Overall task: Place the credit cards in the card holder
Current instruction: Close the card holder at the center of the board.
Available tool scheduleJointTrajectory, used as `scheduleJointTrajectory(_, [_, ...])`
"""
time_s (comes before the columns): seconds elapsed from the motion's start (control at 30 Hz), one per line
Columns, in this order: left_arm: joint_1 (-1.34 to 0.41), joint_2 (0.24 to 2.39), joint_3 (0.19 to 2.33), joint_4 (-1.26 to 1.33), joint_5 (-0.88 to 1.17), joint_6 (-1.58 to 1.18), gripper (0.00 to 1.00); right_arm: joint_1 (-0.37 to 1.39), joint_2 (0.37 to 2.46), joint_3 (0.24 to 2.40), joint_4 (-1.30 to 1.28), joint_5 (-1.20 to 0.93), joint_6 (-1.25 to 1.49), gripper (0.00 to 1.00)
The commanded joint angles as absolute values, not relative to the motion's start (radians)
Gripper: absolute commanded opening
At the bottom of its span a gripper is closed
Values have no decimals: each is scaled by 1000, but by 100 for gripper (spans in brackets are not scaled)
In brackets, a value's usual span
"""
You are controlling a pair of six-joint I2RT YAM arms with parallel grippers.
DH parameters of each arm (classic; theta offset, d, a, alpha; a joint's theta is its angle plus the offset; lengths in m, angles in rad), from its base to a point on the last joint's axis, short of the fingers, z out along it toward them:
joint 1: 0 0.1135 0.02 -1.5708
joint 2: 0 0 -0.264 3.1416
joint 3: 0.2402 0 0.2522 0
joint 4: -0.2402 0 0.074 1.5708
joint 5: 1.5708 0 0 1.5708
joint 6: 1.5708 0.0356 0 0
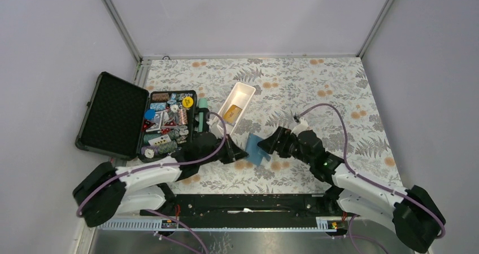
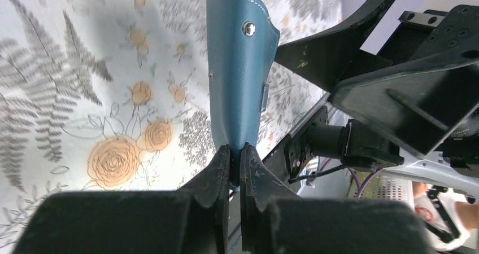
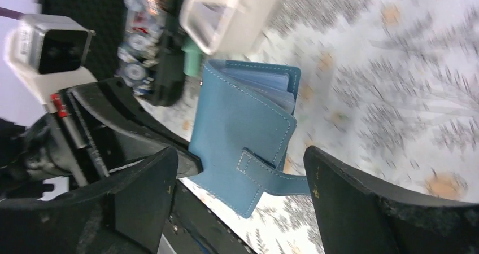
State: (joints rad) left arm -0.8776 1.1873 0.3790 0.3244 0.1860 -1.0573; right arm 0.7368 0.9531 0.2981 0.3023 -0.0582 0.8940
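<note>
Top external view: at left, a black case [image 1: 113, 115] of trinkets; a golden-orange credit card [image 1: 233, 112] lies in the white tray [image 1: 244, 87], seemingly not yet loaded. Left claw [image 1: 240, 155] clamps the teal card holder [image 1: 257, 148] mid-worktop [image 1: 339, 90]; right claw [image 1: 265, 145] gapes just beside it.

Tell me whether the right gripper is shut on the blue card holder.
No: the right wrist view shows the right gripper wide open, spread either side of the card holder rather than pinching it.
</note>
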Motion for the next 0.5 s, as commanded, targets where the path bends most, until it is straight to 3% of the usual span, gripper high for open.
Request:
scheduleJointTrajectory(0.0, [-862, 1013, 415, 279, 81, -891, 0, 701, 851, 394, 284, -166, 744, 90])
scheduleJointTrajectory(0.47, [-834, 562, 434, 168, 154, -752, 0, 592, 896, 515, 493, -689, 749, 94])
